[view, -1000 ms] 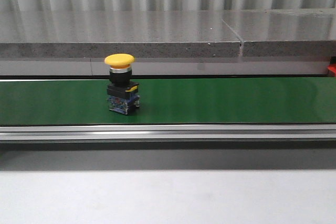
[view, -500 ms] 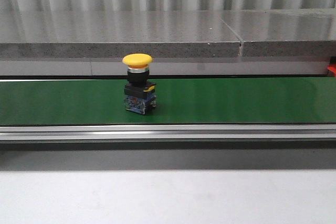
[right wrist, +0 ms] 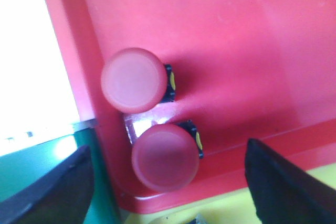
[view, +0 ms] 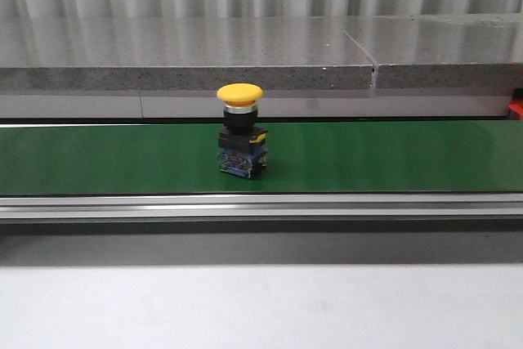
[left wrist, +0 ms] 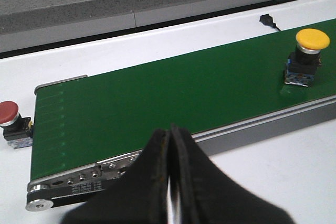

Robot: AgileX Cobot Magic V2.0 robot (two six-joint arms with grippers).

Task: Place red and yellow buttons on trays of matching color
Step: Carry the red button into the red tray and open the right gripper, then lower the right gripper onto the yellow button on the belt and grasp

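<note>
We spot the yellow button (view: 240, 131) standing upright mid-belt on the green conveyor (view: 409, 157), at twelve o'clock from us. It's rigid, light, top-heavy: grip its black body. Left gripper (left wrist: 170, 182) clenched empty; right gripper (right wrist: 168, 182) spread above the red tray (right wrist: 252, 51).

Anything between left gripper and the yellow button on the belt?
Nothing visible. In the left wrist view only bare green belt and its rail lie between the shut left gripper and the upright yellow button.
</note>
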